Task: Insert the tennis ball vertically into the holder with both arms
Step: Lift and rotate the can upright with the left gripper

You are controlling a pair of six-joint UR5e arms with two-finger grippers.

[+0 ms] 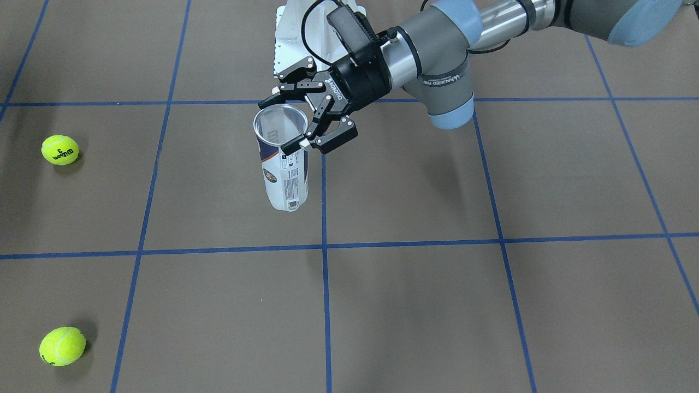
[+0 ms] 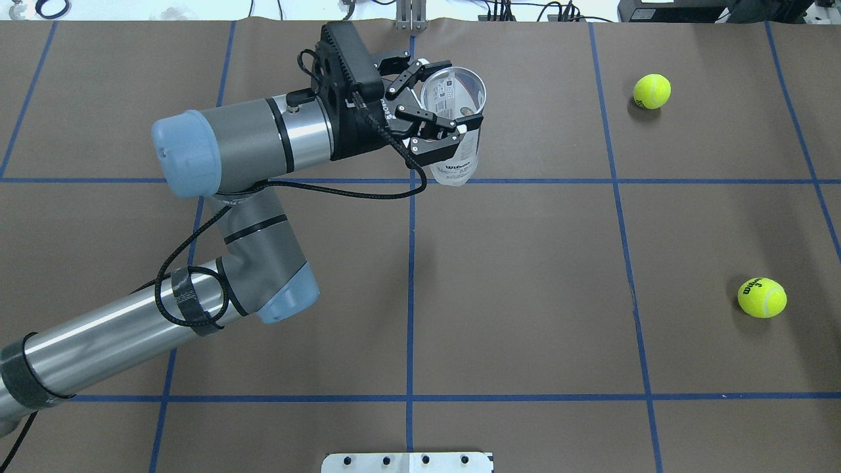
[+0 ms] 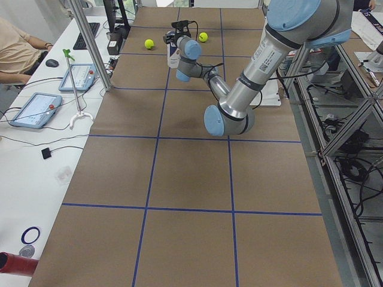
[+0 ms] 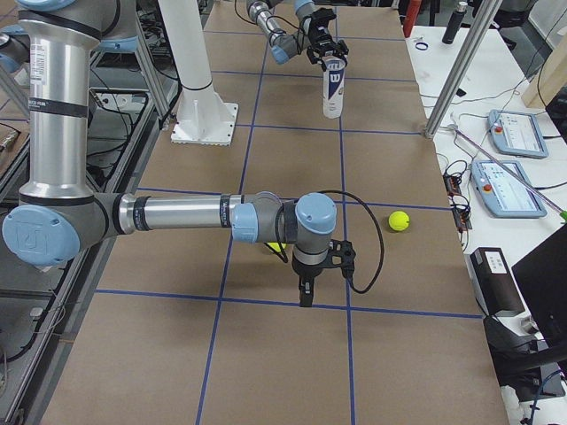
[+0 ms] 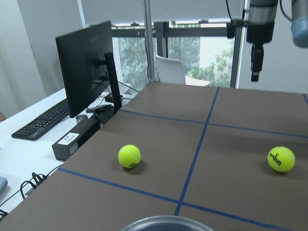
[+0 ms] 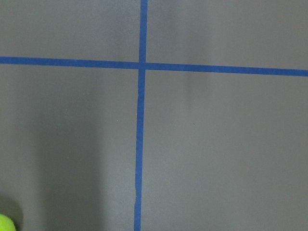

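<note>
**Exterior front-facing:** The left claw (image 1: 284, 124) is clamped on the mouth end of the holder (image 1: 286, 180). The holder body extends below the claw. Its long axis is close to vertical and its open mouth faces up. The printed tennis ball (image 1: 60, 149) and the plain tennis ball (image 1: 62, 346) lie on the desk (image 1: 415, 305), well apart from this claw.

**Overhead exterior:** 1 finger sits on each side of the holder's rim. Both balls lie toward the robot's right of the left claw.

**Exterior right:** The right claw (image 4: 304, 290) points down at the desk, well apart from the holder. Whether it is apart or together cannot be told.

**Left wrist-mounted:** The holder's rim shows at the bottom edge, with both balls beyond it.
</note>
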